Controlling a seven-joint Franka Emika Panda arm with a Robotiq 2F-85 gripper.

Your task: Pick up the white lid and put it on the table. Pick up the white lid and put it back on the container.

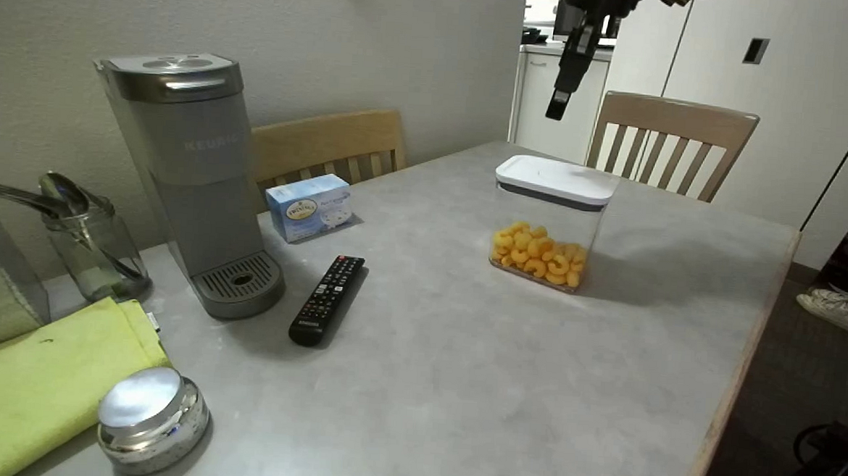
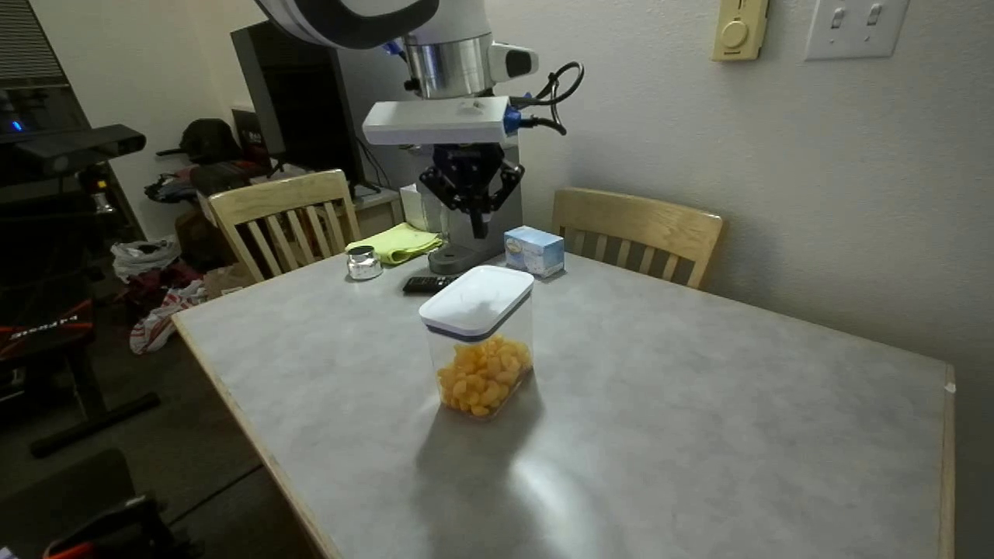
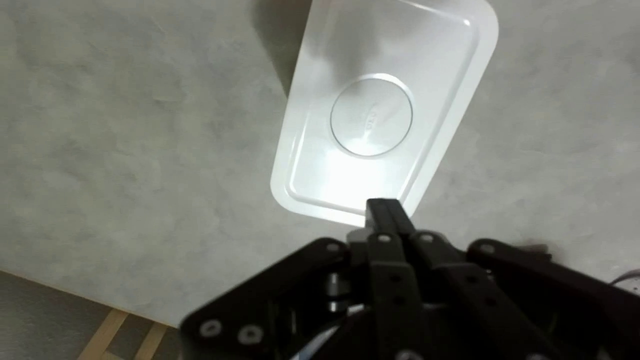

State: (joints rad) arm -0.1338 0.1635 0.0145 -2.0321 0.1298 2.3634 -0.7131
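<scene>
The white lid (image 1: 558,178) sits flat on top of the clear container (image 1: 545,215), right of centre in an exterior view, and orange-yellow snack pieces (image 1: 539,255) show through the lower part of the walls. The container stands upright on the grey counter (image 1: 460,370). In that frame the tool (image 1: 558,106) hangs at the upper right, straight above the lid in the picture, its tip pointing down and a little to the left. In both exterior views a gap shows between tip and lid, so the two are apart. The wrist view looks down on the lid, which lies at a slant in the upper middle; the tool comes in from the bottom right, closed, its fingers pressed together and their tips overlapping the lid's lower edge in the picture.

At middle left of an exterior view lies a black remote (image 1: 328,300), between the grey coffee maker (image 1: 203,154) and the container. A silver tin (image 1: 153,423) stands at lower left, beside a yellow cloth (image 1: 53,385).
</scene>
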